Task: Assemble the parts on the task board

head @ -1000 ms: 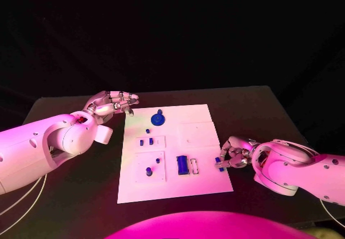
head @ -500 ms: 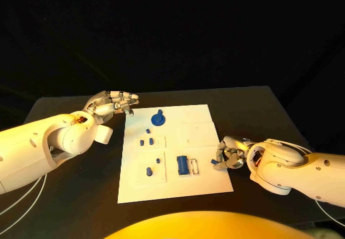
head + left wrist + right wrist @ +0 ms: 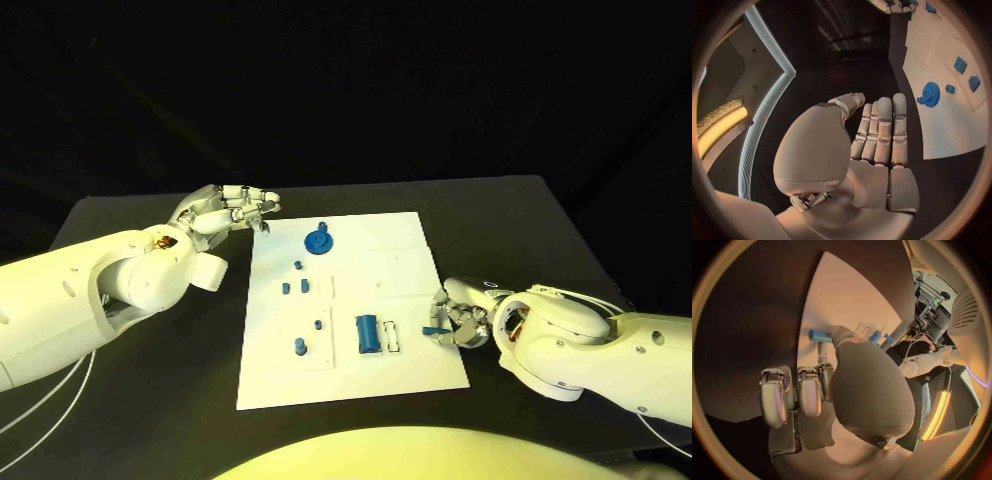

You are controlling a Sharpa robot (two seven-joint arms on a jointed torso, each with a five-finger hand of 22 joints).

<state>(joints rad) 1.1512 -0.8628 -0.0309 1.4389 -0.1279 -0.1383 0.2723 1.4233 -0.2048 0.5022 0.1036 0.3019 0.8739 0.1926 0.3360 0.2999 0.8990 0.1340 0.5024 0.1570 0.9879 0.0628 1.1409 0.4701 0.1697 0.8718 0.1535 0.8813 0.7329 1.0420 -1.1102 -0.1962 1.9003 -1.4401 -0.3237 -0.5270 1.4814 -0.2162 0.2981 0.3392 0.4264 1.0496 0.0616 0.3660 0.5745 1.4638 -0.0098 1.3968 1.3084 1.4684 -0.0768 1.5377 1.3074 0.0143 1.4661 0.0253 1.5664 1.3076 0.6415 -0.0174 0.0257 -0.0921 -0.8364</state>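
Note:
The white task board lies in the middle of the black table. On it are a round blue part, a long blue block and several small blue pieces such as one near the front. At the board's right edge my right hand pinches a small blue peg just above the board; the right wrist view shows the peg at the fingertips over the board. My left hand hovers by the board's far left corner, fingers straight and holding nothing.
The left wrist view shows the round blue part and the board beside the palm. Bare black table surrounds the board. A slot outline sits right of the long block.
My right hand has shifted slightly inward over the board's right edge with the blue peg still pinched. The left hand has stayed put.

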